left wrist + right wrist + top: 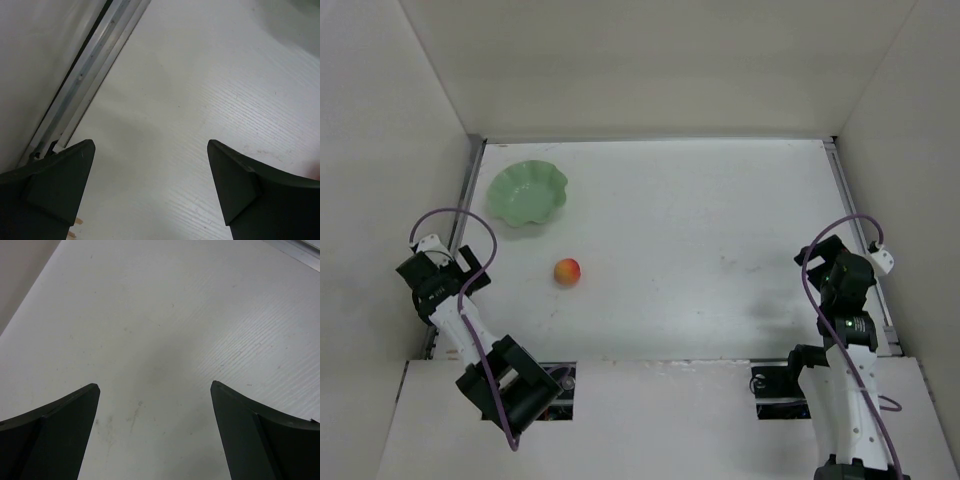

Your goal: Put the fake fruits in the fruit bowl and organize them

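The small orange-red fruit [567, 271] with a yellowish patch lies on the white table, left of centre. The pale mint-green bowl [527, 192] with a wavy rim stands at the far left and holds nothing. My left gripper [470, 263] is open and empty, near the left edge, to the left of the fruit and nearer than the bowl. In the left wrist view its jaws [151, 147] stand wide apart over bare table. My right gripper [822, 262] is open and empty at the right side, far from the fruit. Its wrist view [155, 387] shows only table between the fingers.
An aluminium rail [95, 60] runs along the table's left edge beside my left gripper, and another [855, 230] runs along the right edge. Pale walls enclose the table on three sides. A purple cable loops over each arm.
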`<action>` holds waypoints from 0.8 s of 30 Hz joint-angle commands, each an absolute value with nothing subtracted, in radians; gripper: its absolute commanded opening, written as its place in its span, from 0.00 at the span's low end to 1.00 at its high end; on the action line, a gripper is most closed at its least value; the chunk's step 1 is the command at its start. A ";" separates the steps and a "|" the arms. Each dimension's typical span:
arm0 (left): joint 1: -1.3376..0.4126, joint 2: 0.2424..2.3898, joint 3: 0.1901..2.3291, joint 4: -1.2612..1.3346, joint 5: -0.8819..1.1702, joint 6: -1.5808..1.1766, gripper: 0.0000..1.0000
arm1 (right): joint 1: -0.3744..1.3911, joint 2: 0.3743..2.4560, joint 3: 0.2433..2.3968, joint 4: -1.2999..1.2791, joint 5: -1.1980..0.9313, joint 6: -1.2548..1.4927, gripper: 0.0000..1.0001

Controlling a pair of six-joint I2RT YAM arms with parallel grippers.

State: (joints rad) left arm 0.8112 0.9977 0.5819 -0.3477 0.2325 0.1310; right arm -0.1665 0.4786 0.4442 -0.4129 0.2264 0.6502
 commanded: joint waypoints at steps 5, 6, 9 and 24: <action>0.817 1.005 0.730 -0.418 0.305 0.051 0.96 | -0.147 0.494 0.480 -0.394 0.239 0.637 1.00; 0.805 1.000 0.758 -0.445 0.372 0.055 0.96 | -0.147 0.494 0.480 -0.394 0.239 0.637 1.00; 0.708 0.999 0.834 -0.501 0.585 0.107 0.98 | -0.145 0.491 0.477 -0.390 0.239 0.638 1.00; -0.149 1.219 0.871 -0.635 0.232 0.390 1.00 | -0.090 0.488 0.474 -0.393 0.247 0.630 1.00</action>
